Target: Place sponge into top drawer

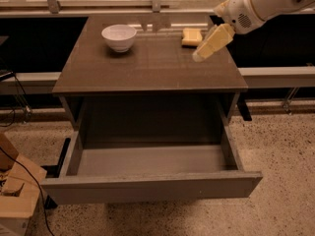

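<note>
The pale-yellow sponge point(191, 37) lies on the cabinet top point(147, 63) at its back right. The top drawer point(152, 186) is pulled wide open toward me and nothing shows inside it. My gripper point(204, 50), with yellowish fingers, hangs from the white arm at the upper right. It is above the cabinet top, just right of and in front of the sponge, not touching it.
A white bowl point(119, 37) stands at the back left of the cabinet top. A cardboard box point(15, 191) and a cable lie on the floor at the lower left. A dark counter with a rail runs behind the cabinet.
</note>
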You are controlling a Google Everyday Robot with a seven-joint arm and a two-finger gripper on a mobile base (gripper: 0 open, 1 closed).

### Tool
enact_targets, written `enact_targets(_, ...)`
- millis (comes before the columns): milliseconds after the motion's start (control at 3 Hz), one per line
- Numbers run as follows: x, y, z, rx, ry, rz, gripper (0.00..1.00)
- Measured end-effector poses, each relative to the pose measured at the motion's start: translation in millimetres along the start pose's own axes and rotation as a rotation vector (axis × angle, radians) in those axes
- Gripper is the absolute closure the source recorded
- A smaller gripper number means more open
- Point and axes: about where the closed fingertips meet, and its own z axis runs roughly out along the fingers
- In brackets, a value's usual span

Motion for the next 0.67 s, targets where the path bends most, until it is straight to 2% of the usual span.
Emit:
enact_targets(333, 8.9, -37.2, 44.9, -0.026, -0.067, 0.062, 0.0)
enact_targets(667, 4.8, -41.4, 41.2, -0.014, -0.075, 0.056, 0.0)
